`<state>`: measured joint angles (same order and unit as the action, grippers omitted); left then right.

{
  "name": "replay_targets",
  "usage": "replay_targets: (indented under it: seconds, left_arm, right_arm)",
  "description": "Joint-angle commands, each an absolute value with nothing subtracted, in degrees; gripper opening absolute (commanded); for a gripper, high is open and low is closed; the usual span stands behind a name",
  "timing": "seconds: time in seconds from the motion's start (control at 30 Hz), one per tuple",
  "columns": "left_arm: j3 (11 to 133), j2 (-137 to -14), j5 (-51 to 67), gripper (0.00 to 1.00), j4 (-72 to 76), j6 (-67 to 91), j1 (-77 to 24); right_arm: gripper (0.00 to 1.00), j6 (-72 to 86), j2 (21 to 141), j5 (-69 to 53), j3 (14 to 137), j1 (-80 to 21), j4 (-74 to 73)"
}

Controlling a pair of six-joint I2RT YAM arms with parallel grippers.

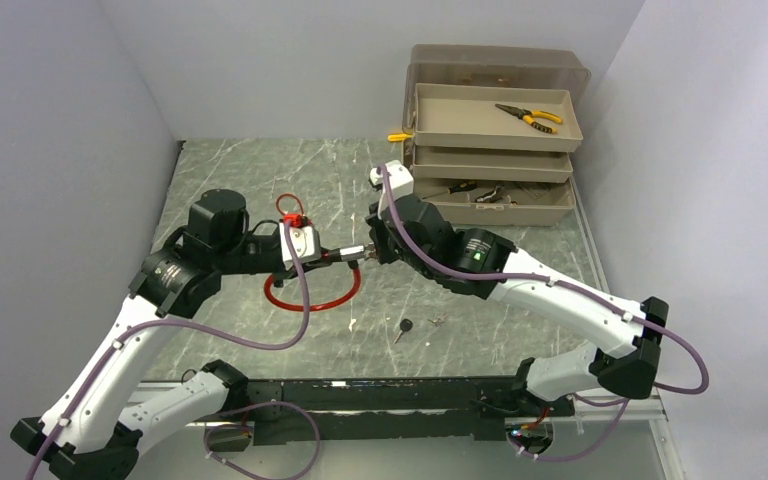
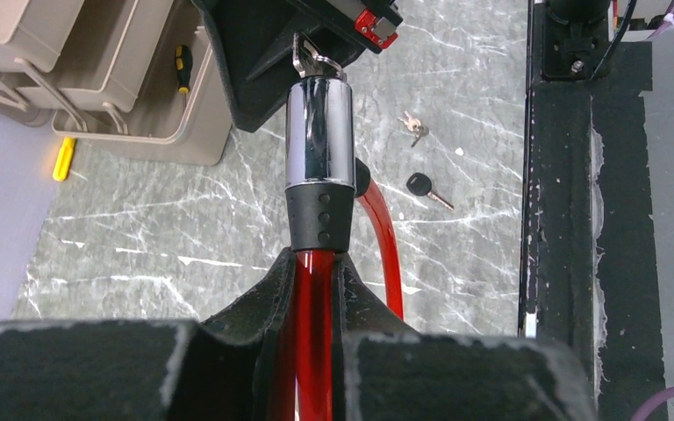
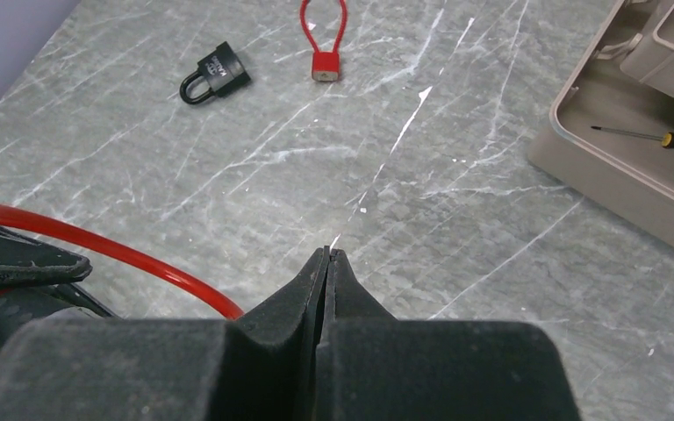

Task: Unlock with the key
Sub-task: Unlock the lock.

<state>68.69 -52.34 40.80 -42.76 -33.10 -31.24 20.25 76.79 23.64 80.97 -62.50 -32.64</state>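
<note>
Two end effectors met above the desk. The left end effector clamped the cable lock by its red cable, presenting the chrome cylinder to the right end effector. That one was closed beside the inserted key; whether it pinched the key was unclear. Lettering on the black padlock was unreadable.

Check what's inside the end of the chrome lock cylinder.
A silver key sticks out of the chrome lock cylinder at its end. Its blade is hidden inside, and the right hand covers most of its head, so a grip can't be confirmed.
</note>
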Motion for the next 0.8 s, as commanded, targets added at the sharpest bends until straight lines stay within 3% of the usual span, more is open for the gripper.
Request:
replay_targets:
  seconds: [0.0,0.37,0.57,0.77]
  left_arm:
    - [69.3,-51.9,43.1,0.0,-36.2,-31.6,-31.7]
    - [70.1,-51.4,41.7,0.0,-37.5,-33.2,-31.7]
    - [71.0,-51.2,42.9,0.0,-40.3,-35.3,-31.7]
    - [72.0,-51.7,44.5,0.0,-42.4,-36.8,-31.7]
  right_arm:
    - [0.0,21.7,80.0,20.3,85.2,-66.5,-25.8]
    - [0.0,16.8,78.3,19.8,84.9,-66.2,-30.5]
    - [0.29,13.6,71.5,15.8,83.0,-57.4,-34.7]
    - [0.38,11.3,66.9,10.6,81.2,-50.5,-37.4]
